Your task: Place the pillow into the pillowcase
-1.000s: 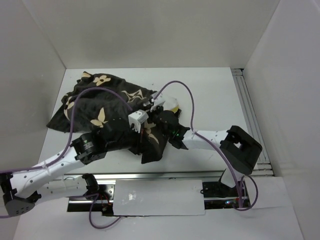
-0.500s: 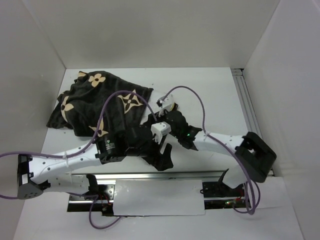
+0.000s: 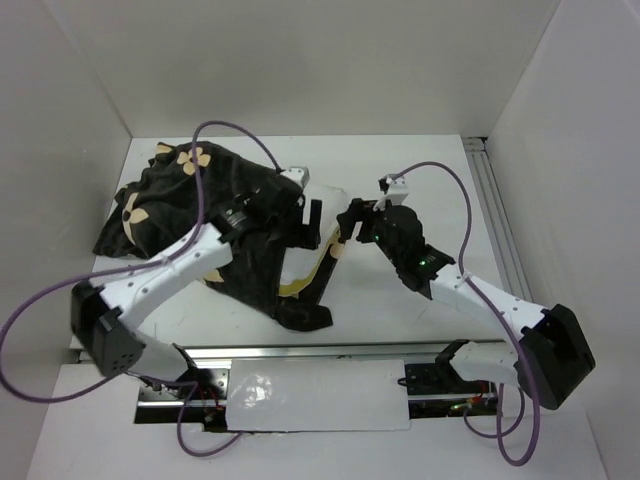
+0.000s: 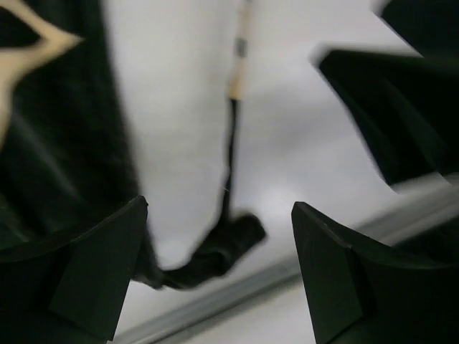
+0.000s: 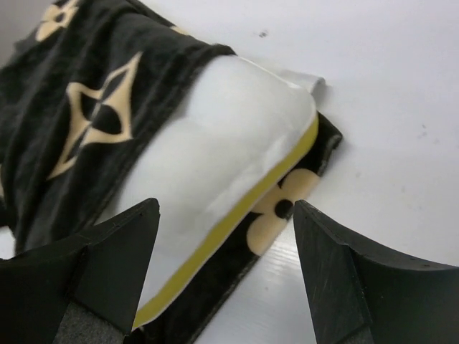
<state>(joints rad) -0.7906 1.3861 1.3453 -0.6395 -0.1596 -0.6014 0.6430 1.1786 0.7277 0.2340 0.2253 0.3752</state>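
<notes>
Both pincers stand apart and hold nothing. The right pincer (image 5: 224, 209) hovers just above the pillow (image 5: 229, 136), whose bare white end lies directly below and ahead of its spread fingers. The pillowcase (image 5: 93, 93) covers the rest of the pillow to the left of that pincer, and one patterned flap lies flat under the exposed end, its flower print showing just past the yellow piping (image 5: 240, 209). The left pincer (image 4: 219, 208) hangs over the near side of the bundle, with dark plush to its left and a thin dark strip of fabric below it. That view is blurred, so little more can be said.

The pillow looks light, plump and springy. It would likely squash under a pinch and puff back, so a grip across its thick middle may slip off. The piped seam at the corner nearest the right pincer is the firmer place to nip, or the end can simply be pushed inward. The pillowcase is limp plush that should bunch and drag on the tabletop (image 3: 420, 170) rather than slide. Its hem at the open mouth, just left of the right pincer, seems the place to take: a single layer, lifted clear so the opening gapes. Pinching both layers together would close the mouth.
</notes>
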